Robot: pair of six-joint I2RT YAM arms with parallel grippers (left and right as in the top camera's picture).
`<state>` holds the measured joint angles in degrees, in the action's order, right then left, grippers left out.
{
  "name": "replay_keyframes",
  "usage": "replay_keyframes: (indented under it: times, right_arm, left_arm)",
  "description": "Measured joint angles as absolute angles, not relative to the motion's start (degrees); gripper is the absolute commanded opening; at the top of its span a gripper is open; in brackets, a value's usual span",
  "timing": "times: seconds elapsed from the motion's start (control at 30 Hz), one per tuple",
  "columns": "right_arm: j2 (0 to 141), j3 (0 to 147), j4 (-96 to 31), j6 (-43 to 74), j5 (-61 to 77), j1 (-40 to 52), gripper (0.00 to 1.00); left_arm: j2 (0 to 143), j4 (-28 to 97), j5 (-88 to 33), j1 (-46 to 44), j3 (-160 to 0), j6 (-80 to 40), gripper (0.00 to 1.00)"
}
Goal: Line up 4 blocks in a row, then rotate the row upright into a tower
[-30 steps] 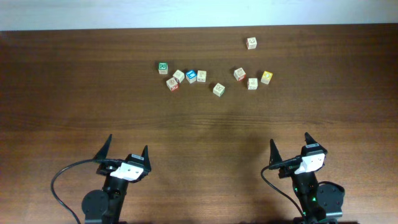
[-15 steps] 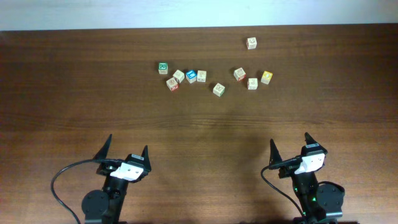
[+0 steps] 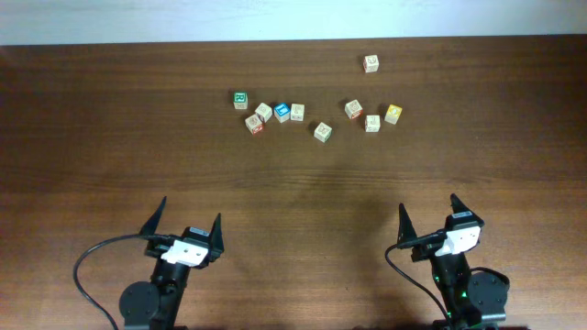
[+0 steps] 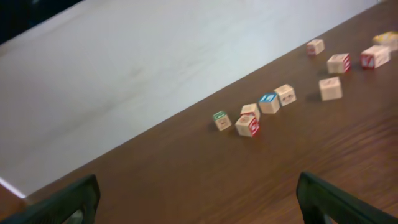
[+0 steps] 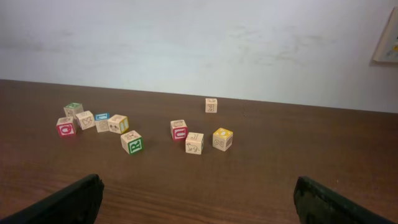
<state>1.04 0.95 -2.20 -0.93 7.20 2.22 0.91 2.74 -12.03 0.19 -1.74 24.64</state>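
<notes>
Small wooden blocks lie scattered across the far half of the table. A blue-topped block (image 3: pixel 282 112) (image 4: pixel 268 102) (image 5: pixel 101 118) sits in the left cluster between two pale beige blocks (image 3: pixel 263 112) (image 3: pixel 297 112). Another pale block (image 3: pixel 322 132) lies alone near the middle, showing a green letter face (image 5: pixel 131 142) toward the right wrist camera. My left gripper (image 3: pixel 189 214) (image 4: pixel 198 186) and right gripper (image 3: pixel 427 207) (image 5: pixel 198 183) hover near the front edge, both open and empty, far from every block.
A green-topped cube (image 3: pixel 240 98) and a red-faced cube (image 3: pixel 255 124) flank the left cluster. To the right sit a red-faced cube (image 3: pixel 353 109), a pale cube (image 3: pixel 371 123) and a yellow-faced cube (image 3: pixel 393 114). One lone cube (image 3: pixel 371 62) lies near the far table edge (image 3: pixel 293 41).
My left gripper has shifted very slightly to the right. The right gripper and all blocks are where they were.
</notes>
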Motion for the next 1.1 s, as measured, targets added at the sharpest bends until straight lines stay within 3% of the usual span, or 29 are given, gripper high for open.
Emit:
replay_keyframes:
  times: [0.23, 0.43, 1.1]
  right_arm:
    - [5.1, 7.2, -2.5, -0.9, 7.2, 2.2, 0.98]
    - [17.6, 19.4, -4.4, -0.9, 8.5, 2.2, 0.98]
    - [78.2, 78.1, -45.2, -0.9, 15.4, 2.2, 0.98]
  left_arm:
    - [6.5, 7.2, -13.6, 0.2, -9.5, 20.5, 0.99]
    - [18.5, 15.2, -14.8, 0.2, -23.1, 19.7, 0.99]
    - [77.5, 48.1, -19.0, 0.3, -76.9, 19.4, 0.99]
